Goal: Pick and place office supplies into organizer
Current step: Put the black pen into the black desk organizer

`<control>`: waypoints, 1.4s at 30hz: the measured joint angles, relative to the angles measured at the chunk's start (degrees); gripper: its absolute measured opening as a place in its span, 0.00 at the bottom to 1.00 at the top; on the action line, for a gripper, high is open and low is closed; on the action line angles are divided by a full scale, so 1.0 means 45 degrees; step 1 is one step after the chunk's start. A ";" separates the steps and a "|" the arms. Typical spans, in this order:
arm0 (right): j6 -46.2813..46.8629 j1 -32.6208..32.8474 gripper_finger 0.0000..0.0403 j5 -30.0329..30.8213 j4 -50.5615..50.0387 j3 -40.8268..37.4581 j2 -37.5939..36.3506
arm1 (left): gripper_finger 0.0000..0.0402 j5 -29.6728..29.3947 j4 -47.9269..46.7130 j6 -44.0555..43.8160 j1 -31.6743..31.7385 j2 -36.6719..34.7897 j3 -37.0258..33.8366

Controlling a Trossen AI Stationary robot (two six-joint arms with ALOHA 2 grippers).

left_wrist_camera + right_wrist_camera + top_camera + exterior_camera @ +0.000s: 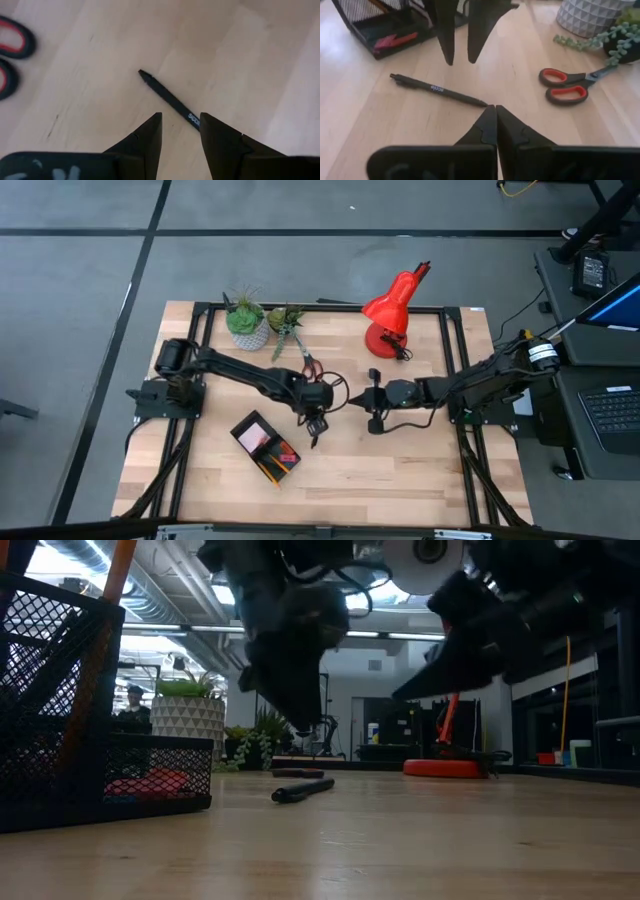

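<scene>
1. The left hand [456, 30] hangs with fingers spread just above a slim black pen [438, 89] lying near the middle of the wooden surface [400, 470].
2. The right hand [496, 117], fingers pressed together, points at the pen.
3. Red-handled scissors [570, 85] lie nearby; the black mesh organizer [265, 446] sits toward the front edge.
4. The pen's white lettering is partly readable.

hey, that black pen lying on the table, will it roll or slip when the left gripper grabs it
Probably stiff and light: the black pen is a slim straight barrel. Its round body lies flat on smooth wood, so a nudge may roll it. The open left gripper hovers above it.
</scene>
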 joint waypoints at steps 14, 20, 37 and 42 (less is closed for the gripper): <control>0.0668 0.0481 0.00 -0.0029 0.1761 -0.1237 0.0003 | 0.31 -0.0556 0.0909 -0.2708 -0.0419 0.1409 0.0014; 0.0658 0.0690 0.00 -0.0029 0.1761 -0.1242 0.0003 | 0.31 -0.0731 0.1242 -0.2834 -0.0707 0.1509 0.0015; 0.0696 0.0889 0.00 -0.0019 0.1747 -0.1242 0.0003 | 0.31 -0.1213 0.1194 -0.2997 -0.0649 0.2063 0.0033; 0.0694 0.0889 0.00 -0.0019 0.1745 -0.1237 0.0003 | 0.31 -0.1224 0.1098 -0.2977 -0.0654 0.2290 0.0077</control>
